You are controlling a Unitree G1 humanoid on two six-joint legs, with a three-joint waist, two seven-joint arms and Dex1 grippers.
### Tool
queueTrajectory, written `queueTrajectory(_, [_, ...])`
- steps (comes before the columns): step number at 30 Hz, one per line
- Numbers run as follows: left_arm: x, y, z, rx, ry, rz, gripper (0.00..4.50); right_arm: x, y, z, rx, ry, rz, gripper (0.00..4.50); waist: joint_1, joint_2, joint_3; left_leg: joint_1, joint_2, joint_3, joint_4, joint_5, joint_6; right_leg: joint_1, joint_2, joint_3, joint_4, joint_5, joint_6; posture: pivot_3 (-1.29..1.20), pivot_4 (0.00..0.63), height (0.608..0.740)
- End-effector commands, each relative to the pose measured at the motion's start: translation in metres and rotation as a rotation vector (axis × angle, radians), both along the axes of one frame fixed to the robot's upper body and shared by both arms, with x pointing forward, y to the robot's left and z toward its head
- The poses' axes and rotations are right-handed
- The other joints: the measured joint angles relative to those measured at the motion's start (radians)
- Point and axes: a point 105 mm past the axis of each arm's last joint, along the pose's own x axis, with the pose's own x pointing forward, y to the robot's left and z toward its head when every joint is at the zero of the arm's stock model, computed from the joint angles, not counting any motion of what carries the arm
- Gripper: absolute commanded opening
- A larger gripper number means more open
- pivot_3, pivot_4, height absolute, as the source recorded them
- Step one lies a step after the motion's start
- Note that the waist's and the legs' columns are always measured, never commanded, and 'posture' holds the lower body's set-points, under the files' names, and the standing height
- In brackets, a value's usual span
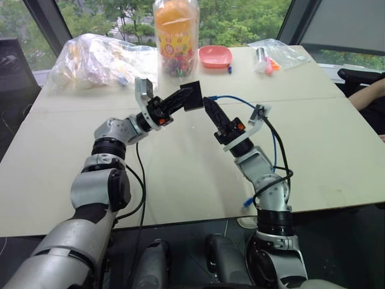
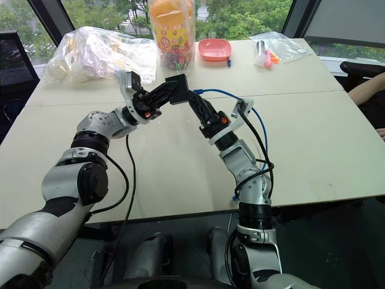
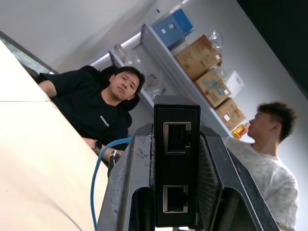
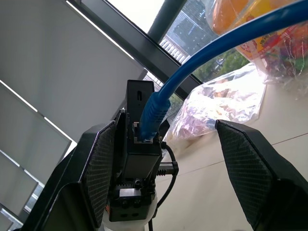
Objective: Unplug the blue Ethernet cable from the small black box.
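While the left gripper (image 1: 187, 95) clamps the small black box (image 1: 192, 96) edgewise between its fingers, held up off the table (image 1: 180, 180) in front of the orange jar (image 1: 175, 36), the blue Ethernet cable (image 4: 159, 108) is still seated in one of the box's ports. From the plug the cord arcs away over the right gripper (image 4: 163, 159) and trails down along the right arm toward the table's near edge. Right gripper stands open, fingers either side of the plug boot, not touching it. Box looks light, rigid and smooth-walled, so it is likely to slip if pulled askew. Cord is soft and would only stretch or kink. Best hold is judged to be the stiff blue boot just beside the port, latch squeezed, pulling straight out.
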Motion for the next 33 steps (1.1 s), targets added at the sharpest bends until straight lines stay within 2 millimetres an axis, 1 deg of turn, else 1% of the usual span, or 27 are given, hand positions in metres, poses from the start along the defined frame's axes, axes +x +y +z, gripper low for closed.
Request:
queueTrajectory(1, [-0.002,0.0,0.009,-0.007,-0.043,-0.01,0.51,-0.002,0.005,0.011,0.004,-0.046,0.01,2.64,0.0,0.0,0.0,0.0,0.0,0.0,0.0,0.0,0.0,0.0,0.0,0.0,0.0,0.0,0.0,0.0,0.15,0.74])
queueTrajectory(2, [-0.002,0.0,0.009,-0.006,-0.043,-0.01,0.51,-0.002,0.006,0.01,0.0,-0.045,0.011,2.19,0.0,0.0,0.0,0.0,0.0,0.0,0.0,0.0,0.0,0.0,0.0,0.0,0.0,-0.001,-0.001,0.0,0.15,0.74])
queueTrajectory(4, [-0.002,0.0,0.009,-0.005,-0.043,-0.009,0.51,-0.002,0.007,0.009,-0.006,-0.043,0.01,1.14,-0.001,0.0,0.0,0.0,0.0,0.0,0.0,0.0,0.0,0.0,0.0,0.0,0.0,-0.001,-0.001,0.0,0.15,0.74])
queueTrajectory(5, [-0.002,0.0,0.009,-0.004,-0.042,-0.009,0.51,-0.001,0.007,0.009,-0.006,-0.04,0.007,0.71,-0.001,0.0,0.0,0.0,0.0,0.0,0.0,0.0,0.0,0.0,0.0,0.0,0.0,-0.001,-0.001,0.0,0.15,0.74])
queueTrajectory(6, [-0.002,0.0,0.008,-0.002,-0.042,-0.008,0.51,0.0,0.007,0.008,-0.007,-0.039,0.004,0.16,-0.001,0.0,0.0,0.0,0.0,0.0,0.0,0.0,0.0,0.0,0.0,0.0,0.0,-0.001,-0.001,0.0,0.15,0.74])
queueTrajectory(7, [-0.002,0.0,0.008,0.001,-0.042,-0.007,0.51,0.0,0.006,0.008,-0.008,-0.038,0.001,0.02,0.0,0.0,0.0,0.0,0.0,0.0,0.0,0.0,0.0,0.0,0.0,0.0,0.0,-0.001,-0.001,0.0,0.15,0.74])
queueTrajectory(12, [-0.001,0.004,0.002,0.041,-0.041,0.012,0.51,0.004,0.0,0.006,-0.009,-0.025,-0.041,0.02,0.0,0.0,0.0,0.0,0.0,0.0,0.0,0.0,0.0,0.0,0.0,0.0,0.0,-0.001,-0.001,0.0,0.15,0.74])
queueTrajectory(15, [0.002,0.017,-0.004,0.099,-0.044,0.057,0.51,0.014,-0.019,0.003,-0.028,-0.014,-0.167,0.02,0.0,0.0,0.0,0.0,0.0,0.0,0.0,0.0,0.0,0.0,0.0,0.0,0.0,-0.001,-0.001,0.0,0.15,0.74])
queueTrajectory(16, [0.004,0.025,-0.004,0.109,-0.041,0.085,0.51,0.017,-0.03,0.002,-0.032,-0.011,-0.221,0.02,-0.001,0.0,0.0,0.0,0.0,0.0,0.0,0.0,0.0,0.0,0.0,0.0,0.0,-0.001,-0.001,0.0,0.15,0.74])
queueTrajectory(19, [0.012,0.048,0.002,0.108,-0.031,0.183,0.51,0.024,-0.058,0.001,-0.033,-0.006,-0.344,0.02,-0.001,0.0,0.0,0.0,0.0,0.0,0.0,0.0,0.0,0.0,0.0,0.0,0.0,-0.001,-0.001,0.0,0.15,0.74])
queueTrajectory(23, [0.02,0.072,0.011,0.081,-0.022,0.293,0.51,0.026,-0.076,0.002,-0.036,-0.011,-0.409,0.02,0.001,0.0,0.0,0.0,0.0,0.0,0.0,0.0,0.0,0.0,0.0,0.0,0.0,-0.001,-0.001,0.0,0.15,0.74])
queueTrajectory(26, [0.022,0.078,0.017,0.05,-0.022,0.326,0.51,0.026,-0.079,0.003,-0.026,-0.012,-0.405,0.02,0.0,0.0,0.0,0.0,0.0,0.0,0.0,0.0,0.0,0.0,-0.001,0.0,-0.001,-0.001,0.0,0.0,0.15,0.74])
queueTrajectory(28, [0.023,0.077,0.02,0.022,-0.021,0.326,0.51,0.024,-0.075,0.006,0.006,-0.021,-0.364,0.02,0.0,0.0,0.0,0.0,0.0,0.0,0.0,0.0,0.0,0.0,0.0,0.0,-0.001,0.0,0.0,0.0,0.15,0.74])
queueTrajectory(31, [0.022,0.069,0.021,-0.011,-0.012,0.299,0.51,0.015,-0.065,0.015,0.101,-0.043,-0.236,0.02,0.0,0.0,0.0,0.0,0.0,0.0,0.0,0.0,0.0,0.0,0.0,0.0,-0.001,0.0,0.001,0.0,0.15,0.74])
queueTrajectory(33, [0.022,0.061,0.02,-0.036,0.001,0.27,0.51,0.009,-0.056,0.018,0.127,-0.058,-0.159,0.02,0.0,0.0,0.0,0.0,0.0,0.0,0.0,0.0,0.0,0.0,0.0,0.0,-0.001,0.0,0.001,0.0,0.15,0.74])
